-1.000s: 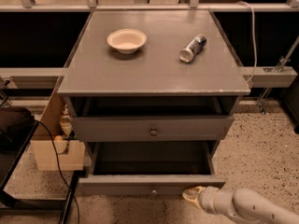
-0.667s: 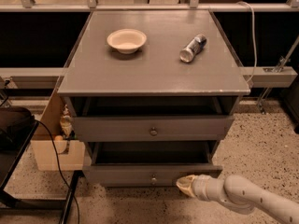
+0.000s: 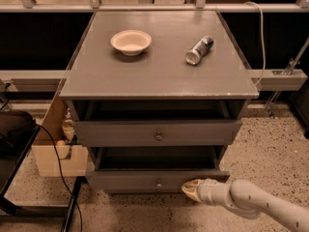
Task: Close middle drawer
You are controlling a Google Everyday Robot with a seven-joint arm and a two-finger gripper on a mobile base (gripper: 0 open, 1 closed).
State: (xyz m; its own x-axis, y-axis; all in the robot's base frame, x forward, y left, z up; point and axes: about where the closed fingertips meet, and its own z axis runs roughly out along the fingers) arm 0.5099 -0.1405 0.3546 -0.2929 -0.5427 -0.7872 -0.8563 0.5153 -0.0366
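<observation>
The grey cabinet [image 3: 159, 76] stands in the centre of the camera view. The middle drawer [image 3: 125, 180], with a small round knob [image 3: 158, 183], is the lower of the two fronts showing and stands out a little, its dark inside visible above the front. My gripper [image 3: 190, 189] comes in from the lower right. Its cream fingertips are together and press on the drawer front, just right of the knob. The top drawer [image 3: 120, 132] also stands slightly out. The lowest drawer is hidden.
A cream bowl [image 3: 131, 41] and a lying metal can [image 3: 199, 50] are on the cabinet top. A cardboard box [image 3: 53, 151] and a black cable [image 3: 58, 168] sit to the left of the cabinet. The floor is speckled. A rail runs behind.
The middle drawer has slid a little way back into the cabinet. My gripper has moved in with it, towards the cabinet and leftward along the front.
</observation>
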